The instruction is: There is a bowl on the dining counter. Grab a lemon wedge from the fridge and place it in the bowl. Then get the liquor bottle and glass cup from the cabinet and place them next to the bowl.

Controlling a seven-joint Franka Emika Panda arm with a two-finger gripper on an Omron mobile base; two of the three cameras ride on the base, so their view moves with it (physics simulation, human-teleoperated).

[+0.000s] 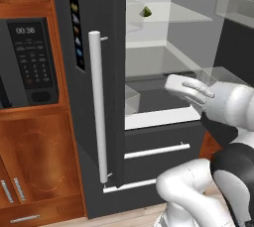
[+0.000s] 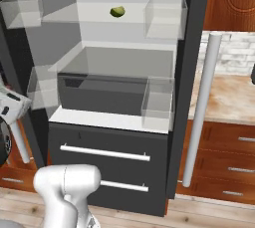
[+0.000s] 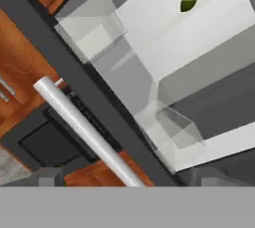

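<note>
A small green lemon wedge lies on the fridge's upper white shelf; it also shows in the right base view and at the top right of the hand view. My gripper is open, its two dark tips spread wide with nothing between them. It hangs in front of the open fridge, below the wedge and well short of it. The arm's white hand hovers at the height of the fridge's lower compartment. The bowl, the liquor bottle, the glass cup and the cabinet are out of view.
The fridge's long white door handle stands left of the opening. Clear door bins hang on the right side. Freezer drawers sit below. A microwave is set in wooden cabinetry at left. A counter lies at right.
</note>
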